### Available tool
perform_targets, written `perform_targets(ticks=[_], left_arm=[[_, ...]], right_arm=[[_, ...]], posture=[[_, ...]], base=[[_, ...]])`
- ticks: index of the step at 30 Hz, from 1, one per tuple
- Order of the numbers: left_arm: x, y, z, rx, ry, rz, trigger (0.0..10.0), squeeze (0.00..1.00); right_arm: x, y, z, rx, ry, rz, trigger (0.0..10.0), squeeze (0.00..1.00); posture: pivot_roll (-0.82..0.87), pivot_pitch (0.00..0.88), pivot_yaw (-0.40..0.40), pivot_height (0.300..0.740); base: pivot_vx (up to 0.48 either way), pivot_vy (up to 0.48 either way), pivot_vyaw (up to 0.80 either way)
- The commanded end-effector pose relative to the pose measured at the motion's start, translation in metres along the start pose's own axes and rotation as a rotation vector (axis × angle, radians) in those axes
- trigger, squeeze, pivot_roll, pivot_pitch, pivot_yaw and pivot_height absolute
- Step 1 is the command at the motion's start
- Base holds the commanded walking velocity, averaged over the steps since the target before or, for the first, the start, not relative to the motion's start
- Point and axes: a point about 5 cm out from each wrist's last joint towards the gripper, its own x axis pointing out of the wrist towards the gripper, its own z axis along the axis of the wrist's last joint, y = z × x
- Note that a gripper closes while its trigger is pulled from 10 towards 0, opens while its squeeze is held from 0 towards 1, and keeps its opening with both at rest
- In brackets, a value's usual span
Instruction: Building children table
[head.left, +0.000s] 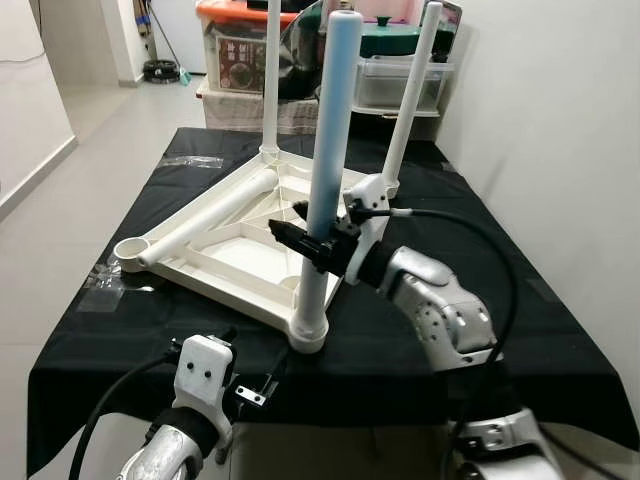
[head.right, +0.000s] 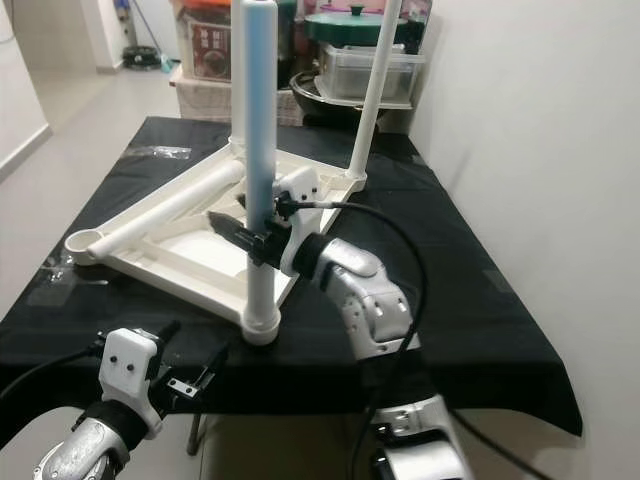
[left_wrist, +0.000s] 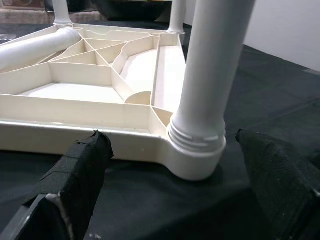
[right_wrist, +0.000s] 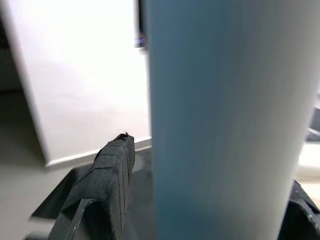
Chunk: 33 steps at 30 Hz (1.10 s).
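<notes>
Storage bins (head.left: 400, 60) stacked behind the table (head.left: 560, 330), wall close on the right. Upside-down white kids tabletop (head.left: 230, 255) sits mid-table w/ three legs up, one lying across it. Right end effector (head.left: 305, 228) open around near leg (head.left: 328, 150). Left end effector (left_wrist: 175, 190) spread apart at the table's front edge.

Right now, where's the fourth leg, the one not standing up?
The loose leg lies flat across the upturned tabletop on the robot's left, its open end past the left corner. The right gripper is open around the near upright leg.
</notes>
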Motion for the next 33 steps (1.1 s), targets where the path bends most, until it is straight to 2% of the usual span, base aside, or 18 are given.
perform_targets(ticks=[1,2,3,4,7,8,11,13,18,19,21,22,24,25,28,29,30,33], left_arm=[[0.0,0.001,-0.003,-0.005,0.011,0.001,10.0,0.0],[0.0,0.001,-0.003,-0.005,0.011,0.001,10.0,0.0],[0.0,0.001,-0.002,-0.002,0.01,0.007,10.0,0.0],[-0.001,0.002,-0.002,0.0,0.009,0.02,10.0,0.0],[-0.002,0.002,-0.003,0.0,0.009,0.035,10.0,0.0],[-0.002,0.001,-0.003,-0.001,0.01,0.031,10.0,0.0],[-0.002,0.0,-0.004,-0.002,0.01,0.028,10.0,0.0],[-0.004,0.001,-0.004,-0.003,0.015,0.017,10.0,0.0],[-0.005,0.002,-0.004,-0.001,0.02,0.003,10.0,0.0],[-0.004,0.002,-0.004,-0.003,0.022,-0.001,10.0,0.0],[-0.003,0.002,-0.005,-0.005,0.023,-0.004,10.0,0.0],[-0.002,0.002,-0.005,-0.007,0.024,-0.006,10.0,0.0],[-0.002,0.001,-0.005,-0.009,0.024,-0.007,10.0,0.0],[-0.001,0.001,-0.005,-0.01,0.023,-0.012,10.0,0.0],[-0.001,0.002,-0.005,-0.009,0.022,-0.011,10.0,0.0],[-0.001,0.003,-0.004,-0.007,0.021,-0.007,10.0,0.0],[-0.001,0.003,-0.003,-0.004,0.018,-0.005,10.0,0.0],[0.002,0.003,-0.003,-0.001,0.013,0.0,10.0,0.0]], right_arm=[[0.008,0.01,-0.006,0.011,0.012,0.097,10.0,0.0],[0.008,0.01,-0.006,0.011,0.012,0.097,10.0,0.0],[0.012,0.009,-0.012,0.033,0.039,0.083,2.1,0.0],[0.017,0.007,-0.022,0.044,0.089,0.021,0.0,0.0],[0.022,-0.002,-0.044,0.034,0.211,-0.182,0.0,0.0],[0.014,-0.015,-0.057,0.049,0.295,-0.386,0.0,0.0],[0.008,-0.023,-0.065,0.06,0.351,-0.517,0.0,0.0],[-0.03,-0.046,-0.077,0.074,0.415,-0.908,0.0,0.0],[-0.064,-0.047,-0.076,0.082,0.402,-1.169,0.0,0.0],[-0.063,-0.036,-0.071,0.1,0.372,-1.174,4.9,0.0],[-0.061,-0.028,-0.066,0.113,0.351,-1.161,4.9,0.0],[-0.056,-0.023,-0.061,0.121,0.327,-1.128,10.0,0.0],[-0.053,-0.02,-0.059,0.123,0.315,-1.118,10.0,0.0],[-0.045,-0.019,-0.05,0.137,0.227,-1.056,10.0,1.0],[-0.038,-0.021,-0.042,0.128,0.17,-0.995,10.0,1.0],[-0.028,-0.027,-0.034,0.105,0.136,-0.897,10.0,1.0],[-0.015,-0.032,-0.022,0.107,0.083,-0.751,10.0,0.0],[0.0,-0.033,-0.003,0.089,0.002,-0.47,10.0,0.0]], posture=[[0.1,0.0,-0.11,0.74],[0.1,0.0,-0.11,0.74],[0.12,0.0,-0.132,0.74],[0.12,0.0,-0.137,0.74],[0.12,0.0,-0.136,0.74],[0.11,0.0,-0.127,0.74],[0.11,0.0,-0.127,0.74],[0.1,0.0,-0.102,0.74],[0.09,0.0,-0.093,0.74],[0.07,0.0,-0.081,0.74],[0.07,0.0,-0.08,0.74],[0.06,0.0,-0.078,0.74],[0.06,0.0,-0.078,0.74],[0.07,0.0,-0.081,0.74],[0.08,0.0,-0.083,0.74],[0.09,0.0,-0.087,0.74],[0.09,0.0,-0.091,0.74],[0.09,0.0,-0.091,0.74]], base=[[0.0,0.0,0.0],[0.0,0.0,0.0],[0.0,0.0,0.0],[0.0,0.0,0.0],[0.0,0.0,0.0],[0.0,0.0,0.0],[0.0,0.0,0.0],[0.0,0.0,0.0],[0.0,0.0,0.0],[0.0,0.0,0.0],[0.0,0.0,0.0],[0.0,0.0,0.0],[0.0,0.0,0.0],[0.0,0.0,0.0],[0.0,0.0,0.0],[0.0,0.0,0.0],[0.0,0.0,0.0],[0.0,0.0,0.0]])
